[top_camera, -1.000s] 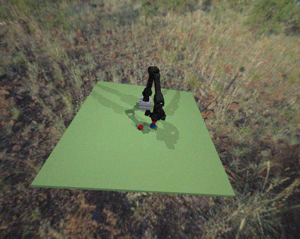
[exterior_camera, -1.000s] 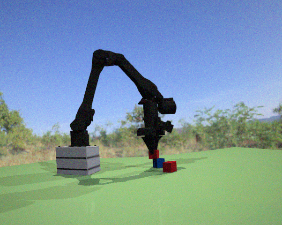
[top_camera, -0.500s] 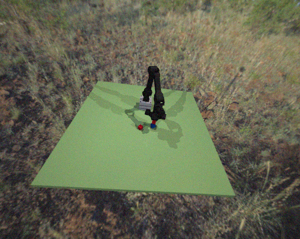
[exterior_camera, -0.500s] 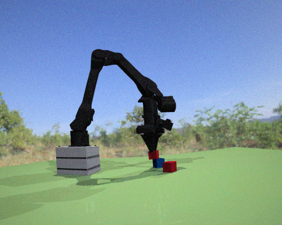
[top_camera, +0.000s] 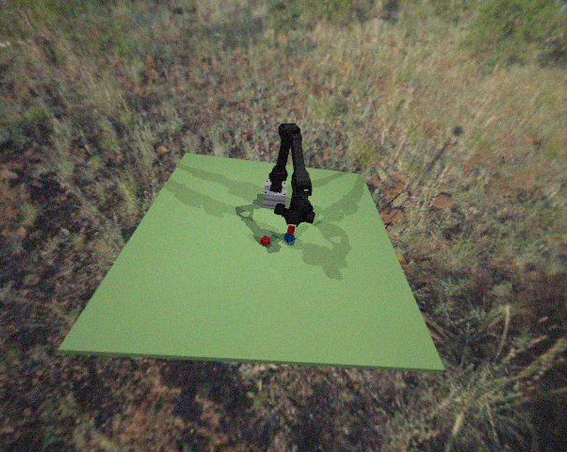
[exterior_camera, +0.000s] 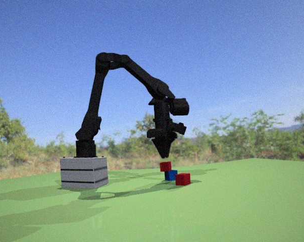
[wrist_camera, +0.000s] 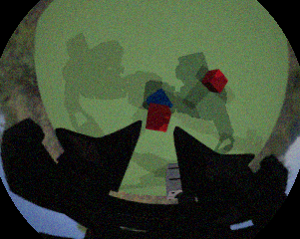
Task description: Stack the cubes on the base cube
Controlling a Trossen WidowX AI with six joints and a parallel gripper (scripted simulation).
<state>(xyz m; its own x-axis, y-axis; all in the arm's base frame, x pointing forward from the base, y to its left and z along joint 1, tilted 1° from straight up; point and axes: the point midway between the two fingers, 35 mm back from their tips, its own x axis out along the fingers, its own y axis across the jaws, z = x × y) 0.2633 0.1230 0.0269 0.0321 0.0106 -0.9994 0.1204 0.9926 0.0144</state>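
The blue base cube [top_camera: 288,238] [exterior_camera: 171,175] [wrist_camera: 159,99] sits on the green table. One red cube [top_camera: 291,229] [exterior_camera: 165,166] [wrist_camera: 158,119] rests on top of it, offset toward the arm's base and overhanging that side; it looks about level. The other red cube [top_camera: 265,240] [exterior_camera: 183,179] [wrist_camera: 215,81] lies on the table beside the base cube, apart from it. My gripper [exterior_camera: 164,158] [wrist_camera: 158,125] is open and empty, pointing down just above the upper red cube. In the top view the fingertips are hard to make out. The contact between the stacked cubes is partly hidden in the wrist view.
The green table [top_camera: 216,301] [exterior_camera: 225,213] [wrist_camera: 154,30] carries the arm's grey block base [top_camera: 274,199] [exterior_camera: 78,177] [wrist_camera: 172,178], behind the cubes in the top view. Arm shadows fall around the cubes.
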